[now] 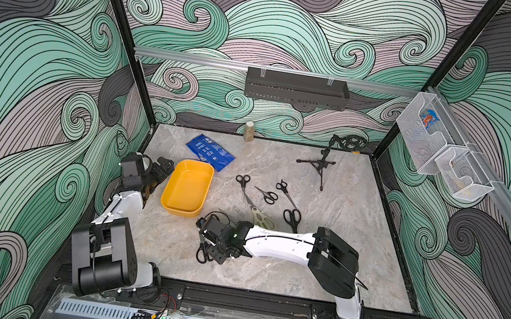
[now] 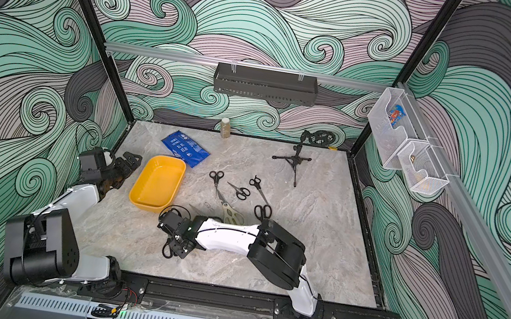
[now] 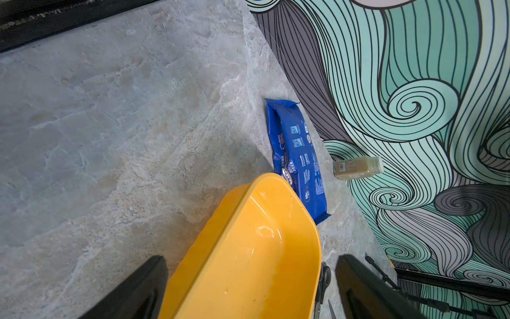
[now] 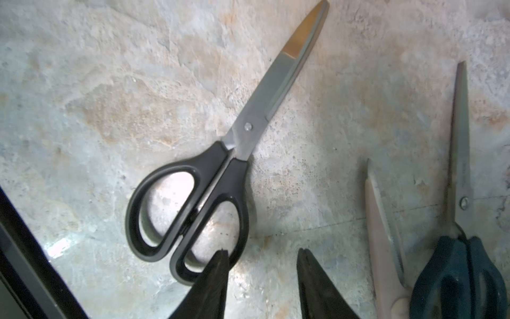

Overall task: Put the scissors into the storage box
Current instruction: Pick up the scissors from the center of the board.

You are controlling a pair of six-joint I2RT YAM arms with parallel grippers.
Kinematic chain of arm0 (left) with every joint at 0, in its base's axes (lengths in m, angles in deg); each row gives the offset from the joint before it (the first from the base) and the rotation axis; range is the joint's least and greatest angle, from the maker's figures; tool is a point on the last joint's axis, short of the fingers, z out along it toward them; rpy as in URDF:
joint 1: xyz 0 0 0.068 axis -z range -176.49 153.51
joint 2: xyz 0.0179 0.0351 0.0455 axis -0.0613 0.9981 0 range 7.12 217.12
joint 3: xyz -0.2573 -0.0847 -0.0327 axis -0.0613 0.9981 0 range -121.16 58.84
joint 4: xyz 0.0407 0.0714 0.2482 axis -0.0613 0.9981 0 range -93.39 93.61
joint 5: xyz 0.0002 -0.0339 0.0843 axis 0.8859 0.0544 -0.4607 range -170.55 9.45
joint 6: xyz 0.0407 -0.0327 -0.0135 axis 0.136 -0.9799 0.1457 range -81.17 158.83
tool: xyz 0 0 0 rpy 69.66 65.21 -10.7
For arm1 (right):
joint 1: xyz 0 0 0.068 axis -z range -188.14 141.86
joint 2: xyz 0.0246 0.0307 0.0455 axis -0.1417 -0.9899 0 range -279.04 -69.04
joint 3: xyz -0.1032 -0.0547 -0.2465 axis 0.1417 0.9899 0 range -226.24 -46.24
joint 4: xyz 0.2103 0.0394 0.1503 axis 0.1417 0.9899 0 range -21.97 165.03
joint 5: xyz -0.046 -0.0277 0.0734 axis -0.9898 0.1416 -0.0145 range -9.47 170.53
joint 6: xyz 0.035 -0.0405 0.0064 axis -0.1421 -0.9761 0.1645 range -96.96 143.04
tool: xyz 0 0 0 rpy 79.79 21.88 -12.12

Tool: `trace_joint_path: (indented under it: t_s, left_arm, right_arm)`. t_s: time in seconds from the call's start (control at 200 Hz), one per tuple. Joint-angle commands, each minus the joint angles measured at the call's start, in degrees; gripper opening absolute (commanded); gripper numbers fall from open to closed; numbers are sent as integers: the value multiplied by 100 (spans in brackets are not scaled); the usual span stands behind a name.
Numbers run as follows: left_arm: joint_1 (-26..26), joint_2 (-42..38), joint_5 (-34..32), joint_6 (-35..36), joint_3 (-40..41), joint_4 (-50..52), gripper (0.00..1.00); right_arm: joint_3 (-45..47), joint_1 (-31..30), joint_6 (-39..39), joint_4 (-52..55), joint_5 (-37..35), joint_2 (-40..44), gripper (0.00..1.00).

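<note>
In both top views the storage box [image 1: 187, 188] stands empty on the worktop [image 1: 293, 278]. The other scissors [image 1: 267, 195] lie well apart from it, and the right pincer [image 1: 211, 252] hangs low over a black-handled pair [image 1: 202, 256].

In the left wrist view, the left pincer [image 3: 251, 259] is spread wide beside the box.

In the right wrist view, the right pincer is apart. One of its fingers [image 4: 218, 268] is over a handle loop and the other is outside it, neither clamped. Nothing is in hand yet; next the pincer should close on the loop, lift, and carry the pair to the box.
</note>
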Motion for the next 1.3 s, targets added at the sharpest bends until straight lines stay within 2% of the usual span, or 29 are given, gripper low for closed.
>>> trace_joint_path:
  t_s: [0.0,0.245,0.555,0.881,1.116,1.291]
  left_arm:
    - [-64,-79,182,-19,-15,-142,99]
    - [-75,-83,302,-7,19,-210,99]
    - [-84,-39,320,6,17,-191,98]
    - [-97,-5,328,-12,22,-204,99]
    - [-109,139,394,-11,25,-221,98]
    - [-109,251,497,7,17,-246,99]
  right_arm:
    - [-154,8,-66,158,-36,-109,45]
    - [-274,5,-66,273,-7,-320,44]
    - [-520,14,-9,617,-62,-639,38]
    - [-587,101,150,983,-29,-914,20]
    - [-483,181,152,1038,8,-880,0]
    - [-399,238,157,1018,-76,-703,0]
